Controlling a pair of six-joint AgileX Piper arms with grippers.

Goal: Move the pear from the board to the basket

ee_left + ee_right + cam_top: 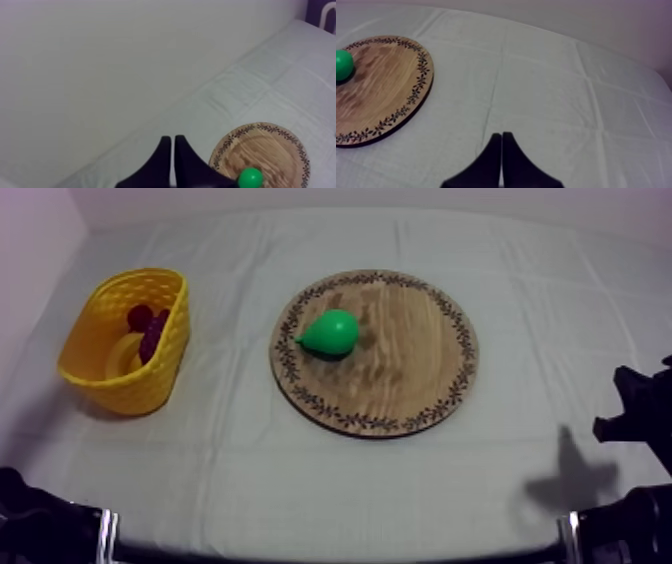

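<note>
Left fingers [162, 156] are pressed together in a narrow wedge, nothing between them. Right fingers [494, 156] are the same, closed and empty. So the first hazard is plain: come down on the pear [330, 332] with the fingers closed and it just gets shoved across the board [410, 363].

The pear [249, 177] lies on its side well below the left fingers and a little off their line, on the left part of the board [267, 150]. It looks smooth and rounded, so my guess is an off-centre pinch squirts it out or sets it rolling towards the rim.

From the right fingers it's much the same story: the pear [342, 65] sits at the far side of the board [383, 87], well apart from them.

The basket [172, 338] stands well apart from the board on the left arm's side, with dark fruit [150, 336] in it, kind hard to tell. It looks light. Clip its rim on the way in and it could tip or slide on the worktop [300, 478].

Pose: the left arm is high, and both are drawn back at their own sides, fingers pointing out over the worktop, neither one over the pear.
</note>
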